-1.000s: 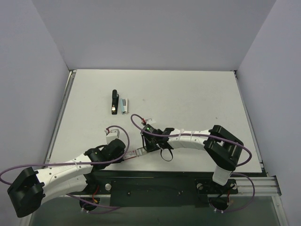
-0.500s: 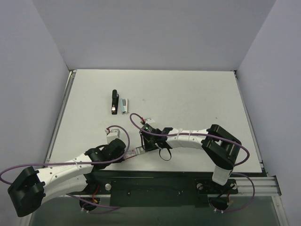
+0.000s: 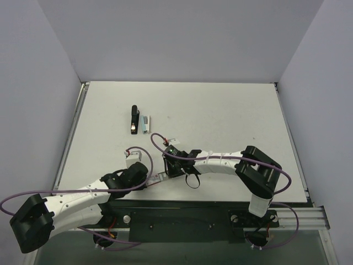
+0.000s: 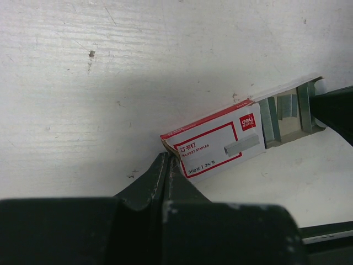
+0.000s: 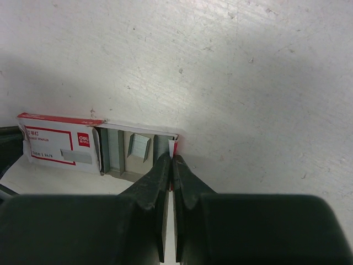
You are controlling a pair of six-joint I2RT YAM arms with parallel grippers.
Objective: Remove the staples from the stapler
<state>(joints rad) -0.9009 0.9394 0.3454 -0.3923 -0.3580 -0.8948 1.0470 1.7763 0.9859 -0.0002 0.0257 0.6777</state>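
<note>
The black stapler [image 3: 133,120] with its silvery tip lies left of the table's centre, toward the back, far from both grippers. A thin pale-blue strip [image 3: 145,124] lies beside it. A red-and-white staple box [image 3: 159,177] sits near the front edge between the grippers. My left gripper [image 4: 167,157] is shut on the corner of its sleeve [image 4: 215,146]. My right gripper [image 5: 171,159] is shut on the end flap of the box's inner tray [image 5: 127,152], which is slid partly out and shows staple strips [image 5: 138,148].
The white table [image 3: 220,116] is walled by grey panels on three sides. Purple cables loop over both arms near the box. The black base rail [image 3: 182,215] runs along the front edge.
My right gripper and forearm have shifted a little to the left, toward the left gripper. The left arm, the box and the stapler stay about where they were.
</note>
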